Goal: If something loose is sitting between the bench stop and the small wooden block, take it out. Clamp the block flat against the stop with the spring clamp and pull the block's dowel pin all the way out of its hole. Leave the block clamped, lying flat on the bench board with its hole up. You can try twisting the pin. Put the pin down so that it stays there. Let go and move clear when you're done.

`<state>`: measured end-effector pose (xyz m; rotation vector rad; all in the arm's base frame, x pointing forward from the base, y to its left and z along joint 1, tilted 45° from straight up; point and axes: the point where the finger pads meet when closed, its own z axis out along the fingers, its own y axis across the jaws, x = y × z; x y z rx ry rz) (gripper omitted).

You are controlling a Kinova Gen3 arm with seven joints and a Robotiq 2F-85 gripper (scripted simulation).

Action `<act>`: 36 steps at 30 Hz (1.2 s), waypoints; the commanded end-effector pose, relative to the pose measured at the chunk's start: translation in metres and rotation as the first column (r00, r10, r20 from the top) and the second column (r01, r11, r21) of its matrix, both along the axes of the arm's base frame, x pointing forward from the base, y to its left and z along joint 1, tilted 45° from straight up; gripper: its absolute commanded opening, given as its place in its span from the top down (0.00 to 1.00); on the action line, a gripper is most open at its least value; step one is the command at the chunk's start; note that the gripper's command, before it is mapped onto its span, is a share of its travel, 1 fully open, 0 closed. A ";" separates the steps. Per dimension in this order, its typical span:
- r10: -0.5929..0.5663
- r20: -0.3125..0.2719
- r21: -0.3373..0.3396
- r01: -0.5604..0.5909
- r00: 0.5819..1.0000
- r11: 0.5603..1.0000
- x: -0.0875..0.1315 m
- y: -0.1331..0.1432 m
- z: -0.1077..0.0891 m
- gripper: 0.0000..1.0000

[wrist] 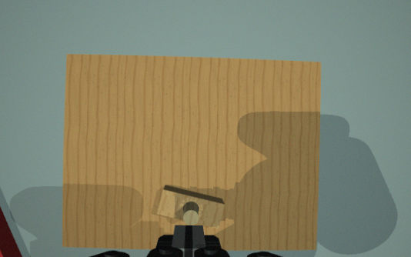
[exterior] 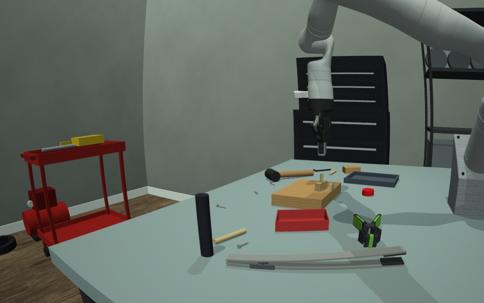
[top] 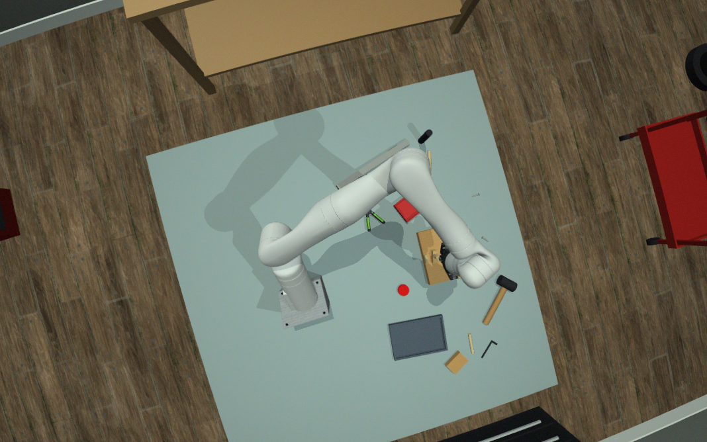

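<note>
Well, from my side camera the gripper point(exterior: 321, 151) hangs high above the bench board point(exterior: 305, 194), fingers clenched together on nothing, pointing straight down; the small wooden block point(exterior: 320, 185) lies on the board with its dowel pin point(exterior: 321, 177) standing upright in it, well below the fingertips; a low stub of wood sits just beside the block on the board, and I take it for the bench stop point(exterior: 331, 186), though I cannot tell whether the two touch.

The wrist camera gives me what the side view cannot; it looks straight down the pin's round end point(wrist: 191, 212), which sits in the block's top near the lower edge of the board point(wrist: 154, 127), and the block lies skewed to the board's edges; the gripper's closed fingers cut in at the bottom of that picture and cover the stop's side of the block, so whether anything loose lies between them stays hidden.

From overhead the forearm and wrist cover most of the board point(top: 428, 245), and the block is only a pale blur at the arm's edge; that view does show the spring clamp point(top: 372, 219), green-handled, lying on the tabletop point(top: 218, 323) half under the arm, well apart from the board; the side view shows the same clamp point(exterior: 368, 230) whole, near a red tray point(exterior: 301, 220).
</note>
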<state>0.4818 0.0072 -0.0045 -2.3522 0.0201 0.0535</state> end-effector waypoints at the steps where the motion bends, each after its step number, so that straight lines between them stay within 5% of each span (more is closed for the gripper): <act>1: -0.010 -0.006 -0.007 0.010 1.000 1.000 0.000 -0.001 -0.003 0.90; 36: 0.007 0.010 -0.006 -0.007 1.000 1.000 0.000 -0.001 -0.003 0.90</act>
